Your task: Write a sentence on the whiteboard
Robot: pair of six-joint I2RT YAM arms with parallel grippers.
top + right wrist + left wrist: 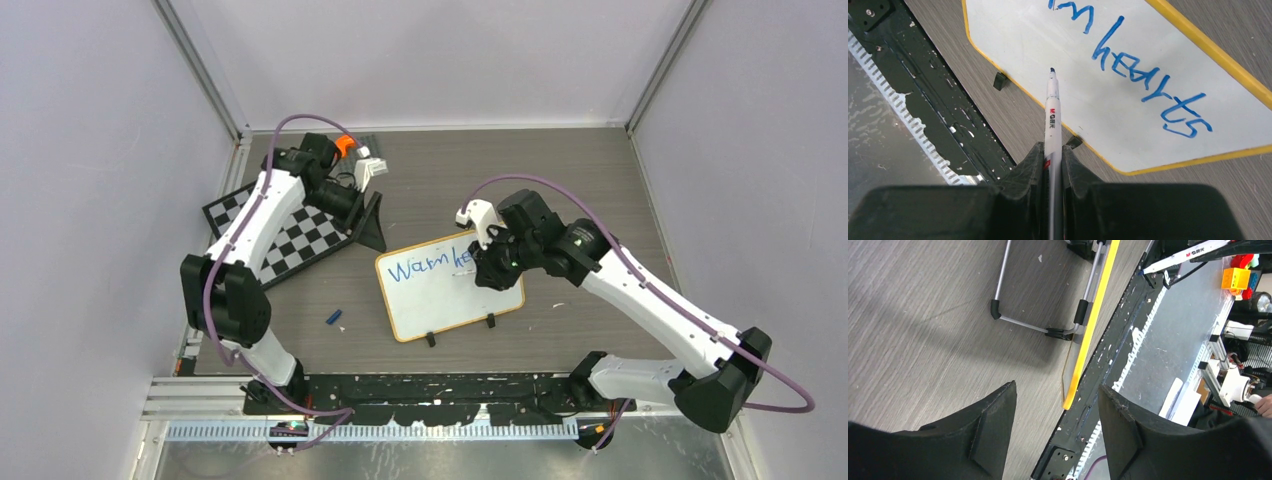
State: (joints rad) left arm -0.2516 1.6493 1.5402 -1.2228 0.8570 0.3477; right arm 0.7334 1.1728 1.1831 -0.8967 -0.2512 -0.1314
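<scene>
While the marker sits clamped between the right jaws, which are closed tight on its barrel, its tip points to 12 o'clock in the right wrist view over the blank lower band of the whiteboard. I cannot tell whether the tip touches the glossy face.

The whiteboard stands at the centre of the surface, a little toward 6 o'clock, with its two black feet on the near side. The sentence reads "Warm hearts" on one line so far; in my judgement a second line remains to be written beneath it.

The left jaws stand roughly half open and hold nothing. The left arm is moving at 10 o'clock over the checkered board, its jaws close to the whiteboard's upper-left corner. A small blue piece, possibly the cap, lies at 9 o'clock of the whiteboard.

For the step in hand I recommend:
- Start the new line toward 9 o'clock, under "Warm", to leave room.
- Use light, even pressure, since the board rests only on its feet and may slide.
- Keep the strokes clear of the yellow rim.
- Lift the tip fully between letters to avoid stray marks.
</scene>
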